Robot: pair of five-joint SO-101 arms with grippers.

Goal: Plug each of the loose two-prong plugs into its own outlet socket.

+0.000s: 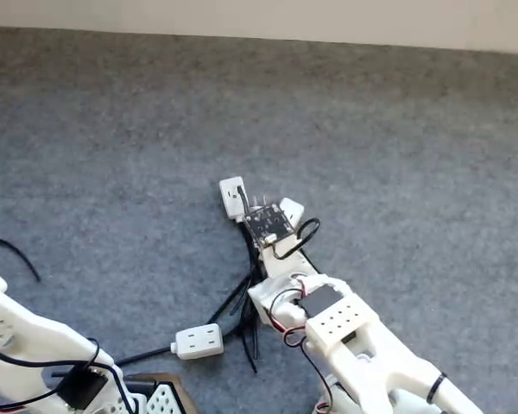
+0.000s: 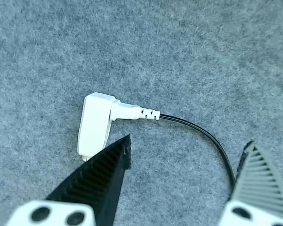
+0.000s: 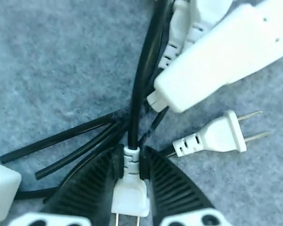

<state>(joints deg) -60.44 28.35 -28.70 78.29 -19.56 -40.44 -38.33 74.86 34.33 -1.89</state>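
Note:
My right gripper (image 3: 131, 155) is shut on a white two-prong plug (image 3: 129, 193), holding it at the strain relief where its black cord (image 3: 144, 70) leaves. A second loose plug (image 3: 217, 136) lies flat on the carpet beside it, prongs pointing away from the cords. A white outlet socket (image 3: 226, 52) lies just beyond. In the high view the right arm (image 1: 345, 323) stretches to the table's middle, by a white socket (image 1: 232, 197). My left gripper (image 2: 184, 155) hangs open over another white socket (image 2: 96, 125), which also lies at the front (image 1: 198, 341).
Several black cords (image 1: 242, 310) fan out on the grey carpet between the two sockets. The corner of another white block (image 3: 0, 193) sits at the edge of the right wrist view. The left arm (image 1: 34, 345) sits at the front left corner.

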